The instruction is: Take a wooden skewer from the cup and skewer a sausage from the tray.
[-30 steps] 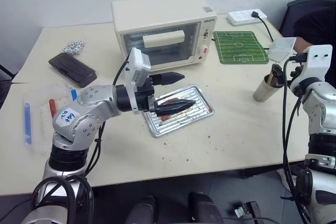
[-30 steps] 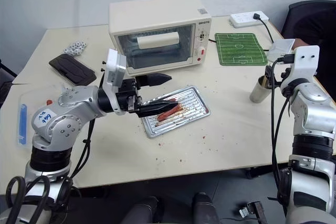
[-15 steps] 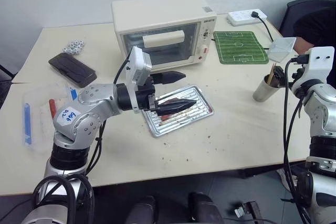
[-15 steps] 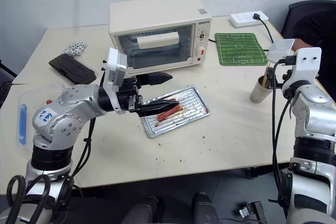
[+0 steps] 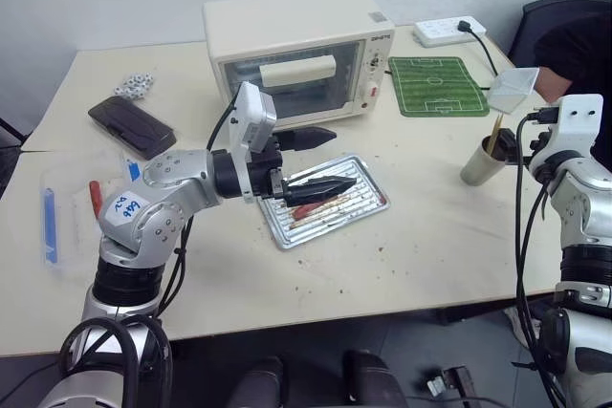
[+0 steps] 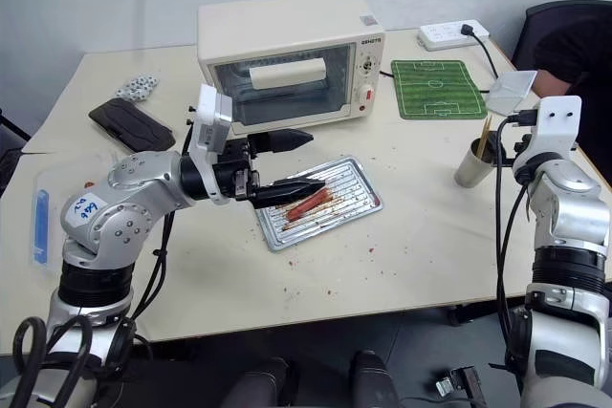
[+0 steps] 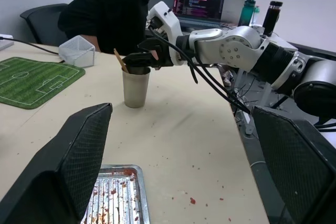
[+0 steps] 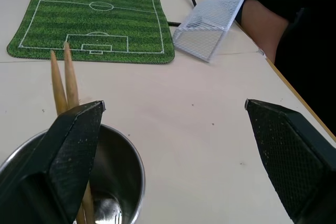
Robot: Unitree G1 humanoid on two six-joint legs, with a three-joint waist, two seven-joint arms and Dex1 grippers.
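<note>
The cup [image 5: 477, 163] stands at the right of the table with two wooden skewers [image 8: 70, 73] leaning in it. My right gripper [image 8: 173, 104] is open and level at the cup's rim [image 8: 132, 157], one finger over the cup on the skewers' side, touching nothing. From the left wrist view it hovers just above the cup [image 7: 135, 87]. The tray [image 5: 375, 183] lies in front of the oven with reddish sausages [image 6: 308, 205] on its ribbed bottom. My left gripper [image 5: 320, 161] is open and empty, held level above the tray and pointing right.
A cream toaster oven [image 5: 296, 50] stands behind the tray. A green football-pitch mat [image 5: 438, 85], a power strip [image 5: 449, 31] and a clear mesh container [image 5: 512, 91] lie at the back right, beside a person in black [image 7: 113, 17]. A black case [image 5: 132, 126] and clear plastic box [image 5: 57, 222] sit left.
My right gripper has shifted slightly down and right beside the cup, so the skewer tops now show. The left arm has stayed still.
</note>
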